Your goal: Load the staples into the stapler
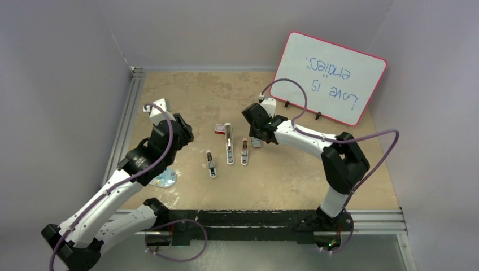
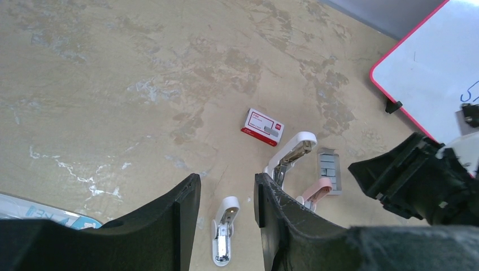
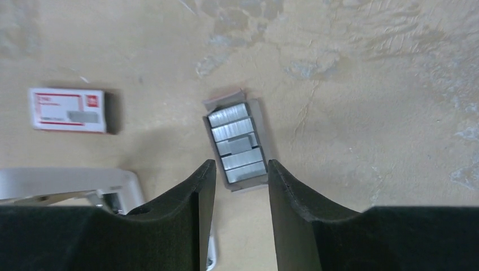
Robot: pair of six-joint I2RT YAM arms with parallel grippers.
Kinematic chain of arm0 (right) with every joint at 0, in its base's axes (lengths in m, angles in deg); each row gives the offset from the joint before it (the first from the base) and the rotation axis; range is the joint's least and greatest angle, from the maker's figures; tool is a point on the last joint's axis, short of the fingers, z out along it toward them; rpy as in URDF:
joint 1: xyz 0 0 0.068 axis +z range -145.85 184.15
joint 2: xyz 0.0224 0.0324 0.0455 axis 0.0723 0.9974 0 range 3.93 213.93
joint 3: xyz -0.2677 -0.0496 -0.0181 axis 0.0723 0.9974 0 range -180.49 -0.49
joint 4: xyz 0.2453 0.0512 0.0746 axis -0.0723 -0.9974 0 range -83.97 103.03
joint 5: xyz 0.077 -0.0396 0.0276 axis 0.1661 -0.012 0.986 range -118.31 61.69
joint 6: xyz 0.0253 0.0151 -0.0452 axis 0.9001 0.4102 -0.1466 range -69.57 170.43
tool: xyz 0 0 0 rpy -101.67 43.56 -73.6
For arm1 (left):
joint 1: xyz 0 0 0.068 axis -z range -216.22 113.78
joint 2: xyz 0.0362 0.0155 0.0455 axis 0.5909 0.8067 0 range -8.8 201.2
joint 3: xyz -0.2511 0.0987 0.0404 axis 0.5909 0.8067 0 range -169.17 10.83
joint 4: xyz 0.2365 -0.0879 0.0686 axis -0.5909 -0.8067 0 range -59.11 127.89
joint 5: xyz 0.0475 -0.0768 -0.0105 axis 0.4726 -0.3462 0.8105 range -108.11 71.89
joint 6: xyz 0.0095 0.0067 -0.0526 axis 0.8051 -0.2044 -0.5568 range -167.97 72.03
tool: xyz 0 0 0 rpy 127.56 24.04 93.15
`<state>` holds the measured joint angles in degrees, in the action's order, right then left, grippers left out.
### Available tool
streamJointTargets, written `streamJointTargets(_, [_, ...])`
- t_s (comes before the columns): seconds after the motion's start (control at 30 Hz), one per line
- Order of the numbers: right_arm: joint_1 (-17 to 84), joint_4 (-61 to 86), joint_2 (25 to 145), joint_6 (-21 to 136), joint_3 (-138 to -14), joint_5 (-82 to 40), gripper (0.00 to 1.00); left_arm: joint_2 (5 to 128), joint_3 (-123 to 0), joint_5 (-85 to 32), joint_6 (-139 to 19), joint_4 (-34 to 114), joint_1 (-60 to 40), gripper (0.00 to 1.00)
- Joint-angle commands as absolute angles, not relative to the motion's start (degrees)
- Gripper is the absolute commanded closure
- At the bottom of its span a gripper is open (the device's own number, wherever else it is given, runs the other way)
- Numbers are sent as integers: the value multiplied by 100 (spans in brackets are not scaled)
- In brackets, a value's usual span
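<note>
The staples [image 3: 237, 144] are silvery strips lying in a small open grey tray [image 1: 256, 141], also seen in the left wrist view [image 2: 330, 171]. The red box [image 1: 218, 129] with a white label lies apart to the left [image 3: 69, 110]. Three staplers lie open side by side: a small white one [image 1: 210, 164], a longer white one [image 1: 229, 144] and a pink one [image 1: 244, 152]. My right gripper [image 3: 242, 169] is open and empty, hovering just over the tray's near end. My left gripper [image 2: 227, 186] is open and empty high over the table, to the left of and behind the small white stapler [image 2: 224, 237].
A whiteboard [image 1: 330, 76] with a pink frame leans at the back right. A bluish round packet [image 1: 165, 179] lies near the left arm. A metal rail [image 1: 127, 124] runs along the table's left edge.
</note>
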<state>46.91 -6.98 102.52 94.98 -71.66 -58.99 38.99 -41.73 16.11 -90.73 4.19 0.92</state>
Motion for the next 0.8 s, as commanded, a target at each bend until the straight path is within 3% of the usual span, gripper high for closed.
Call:
streamJointTargets(0.0, [4616,-286,10472,9126,-6988,-5647,58,3925,-4112,1550,-8968,696,66,60])
streamJointTargets(0.77, [4519,371,11090,8606,-6922,-5556,61,3968,-4112,1564,-8928,716,65,60])
